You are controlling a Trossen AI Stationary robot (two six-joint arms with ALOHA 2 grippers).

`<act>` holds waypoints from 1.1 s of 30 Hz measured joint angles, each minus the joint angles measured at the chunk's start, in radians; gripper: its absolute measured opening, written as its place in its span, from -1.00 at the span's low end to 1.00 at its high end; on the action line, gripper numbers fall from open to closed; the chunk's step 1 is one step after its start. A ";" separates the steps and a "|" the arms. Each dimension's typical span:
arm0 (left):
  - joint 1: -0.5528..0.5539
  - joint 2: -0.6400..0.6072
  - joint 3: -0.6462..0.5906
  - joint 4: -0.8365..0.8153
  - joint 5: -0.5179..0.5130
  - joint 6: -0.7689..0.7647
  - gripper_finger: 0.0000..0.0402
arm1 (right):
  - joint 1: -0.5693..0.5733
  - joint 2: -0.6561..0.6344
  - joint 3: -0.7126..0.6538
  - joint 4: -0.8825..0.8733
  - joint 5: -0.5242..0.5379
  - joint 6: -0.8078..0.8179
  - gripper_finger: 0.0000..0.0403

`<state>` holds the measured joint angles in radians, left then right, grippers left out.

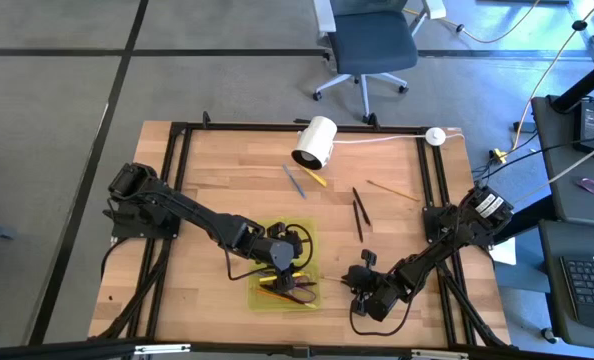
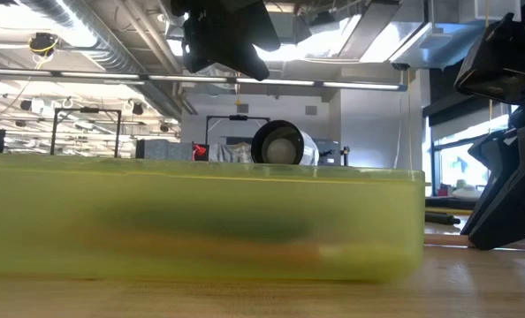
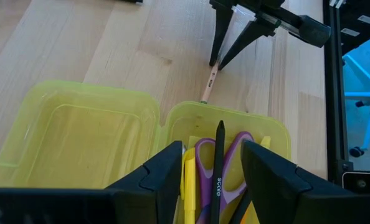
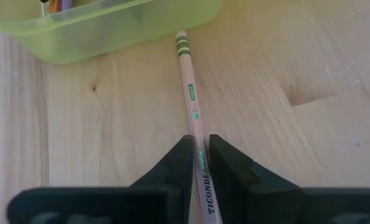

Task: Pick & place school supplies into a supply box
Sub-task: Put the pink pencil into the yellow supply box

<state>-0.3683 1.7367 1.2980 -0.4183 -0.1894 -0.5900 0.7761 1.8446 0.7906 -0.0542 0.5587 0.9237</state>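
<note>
High view: the right claw (image 1: 360, 283) is gripping a wood-coloured pencil (image 1: 329, 277) on the counter (image 1: 217, 180), its length pointing at the supply box (image 1: 307, 240) | Left wrist: the left claw (image 3: 211, 163), over the box, is part open above a black pen (image 3: 218, 163) and purple scissors (image 3: 202, 165) | Right wrist: pencil's end is nearly touching the box wall.

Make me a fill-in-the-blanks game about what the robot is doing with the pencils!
1. The right pincer is shut on a wood-coloured ____.
2. The scissors in the box have ____ handles.
3. The left pincer hangs over the box, open above a ____ pen.
4. The pencil's far end touches the ____.

Missing words: pencil; purple; black; box
</note>
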 joint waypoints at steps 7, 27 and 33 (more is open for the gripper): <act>-0.011 0.000 0.000 0.000 0.000 0.000 -0.23 | 0.002 -0.019 0.000 0.006 -0.005 -0.005 -0.71; -0.011 0.000 0.000 -0.001 0.000 0.001 -0.23 | 0.004 -0.027 0.003 0.013 -0.029 -0.070 -0.17; -0.011 0.000 0.000 -0.001 0.000 0.001 -0.22 | 0.004 -0.029 0.003 -0.004 -0.029 -0.143 -0.02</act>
<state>-0.3790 1.7367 1.2980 -0.4191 -0.1893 -0.5888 0.7798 1.8160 0.7940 -0.0580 0.5301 0.7808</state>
